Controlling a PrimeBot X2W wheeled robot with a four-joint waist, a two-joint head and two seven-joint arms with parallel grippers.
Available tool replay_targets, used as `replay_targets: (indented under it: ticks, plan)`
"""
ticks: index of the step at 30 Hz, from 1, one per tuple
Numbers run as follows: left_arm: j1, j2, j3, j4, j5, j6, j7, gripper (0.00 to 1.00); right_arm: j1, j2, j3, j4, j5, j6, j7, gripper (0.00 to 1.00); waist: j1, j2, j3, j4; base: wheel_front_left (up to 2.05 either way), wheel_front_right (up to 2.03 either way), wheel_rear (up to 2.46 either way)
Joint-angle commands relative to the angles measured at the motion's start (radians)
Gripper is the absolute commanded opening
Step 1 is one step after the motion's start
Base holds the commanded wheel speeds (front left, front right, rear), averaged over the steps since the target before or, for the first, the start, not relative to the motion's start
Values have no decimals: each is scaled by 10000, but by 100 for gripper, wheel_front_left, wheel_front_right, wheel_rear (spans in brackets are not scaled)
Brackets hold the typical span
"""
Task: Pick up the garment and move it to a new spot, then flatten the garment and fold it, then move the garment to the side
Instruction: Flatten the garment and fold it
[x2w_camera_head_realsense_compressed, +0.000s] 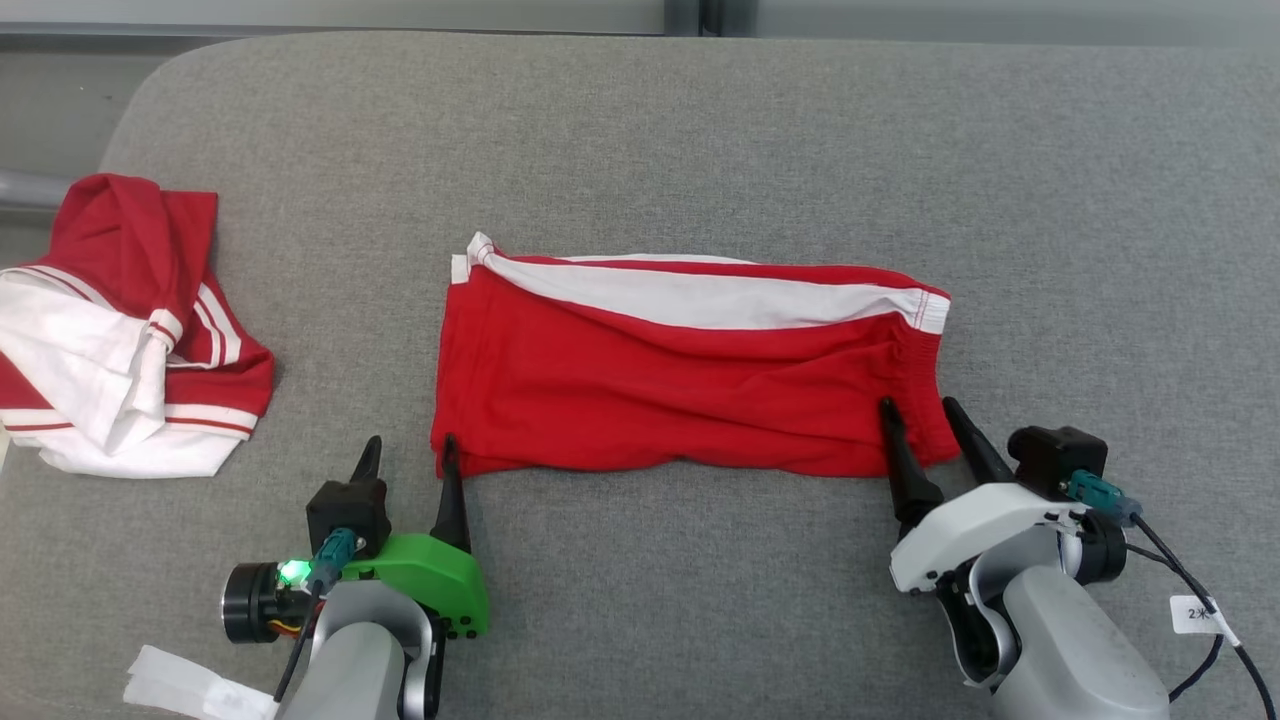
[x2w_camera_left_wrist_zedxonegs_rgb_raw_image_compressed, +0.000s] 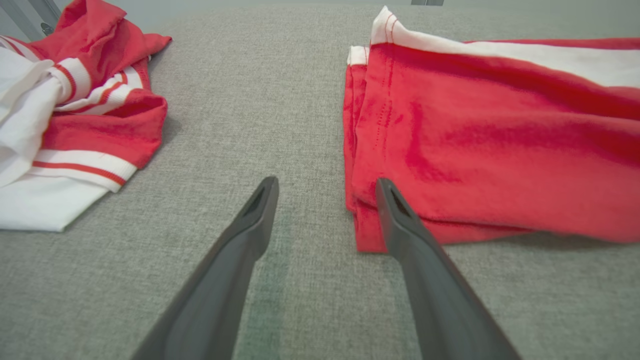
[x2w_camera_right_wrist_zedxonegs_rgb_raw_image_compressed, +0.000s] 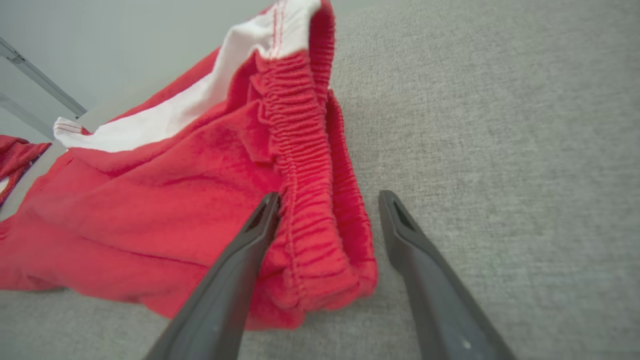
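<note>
The red-and-white garment (x2w_camera_head_realsense_compressed: 690, 390) is seen laid flat on the grey cushion (x2w_camera_head_realsense_compressed: 700, 120), apparently folded once lengthwise, so further folding and the move to the side are judged to be left. The left gripper (x2w_camera_head_realsense_compressed: 411, 445) is held wide, its inner finger at the garment's near hem corner, while the right gripper (x2w_camera_head_realsense_compressed: 917, 405), likewise wide, is set astride the elastic waistband corner, with nothing clamped. A second crumpled garment (x2w_camera_head_realsense_compressed: 120, 330) lies well beyond the left gripper's outer finger.
</note>
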Motion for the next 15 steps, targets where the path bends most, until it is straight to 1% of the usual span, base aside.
replay_targets:
  ticks: [1,4,5,6,7,8,9,14,15]
  plan:
    - [10,35,26,-5,17,-8,3,100,152,-27,59,140,277,-12,-8,100,0,0,1,-31,0,0,0]
    - [16,37,31,42,52,-54,2,100,239,-23,265,226,670,-12,0,100,0,0,-5,-113,0,0,0]
    - [5,35,27,48,55,-62,3,100,238,-22,315,225,799,-12,0,94,0,0,-8,-134,0,0,0]
    - [-14,37,21,56,66,-53,3,100,230,-20,368,222,885,-12,0,70,0,0,-14,-159,0,0,0]
    - [-27,37,17,61,80,-60,2,100,223,-20,405,212,940,-12,0,43,0,0,-20,-179,0,0,0]
    - [-38,37,10,66,100,-62,3,100,215,-20,423,141,1039,-12,0,20,0,0,-28,-202,0,0,0]
    - [-41,37,9,72,116,-67,3,100,222,-20,407,86,1127,-10,-2,0,0,0,-42,-222,0,0,0]
    - [31,36,35,127,162,-93,3,100,312,-37,256,-148,1478,-12,-3,0,0,0,-178,-311,0,0,0]
    - [56,36,47,140,173,-103,2,100,348,-39,217,-197,1701,-12,-8,0,0,0,-211,-331,0,0,0]
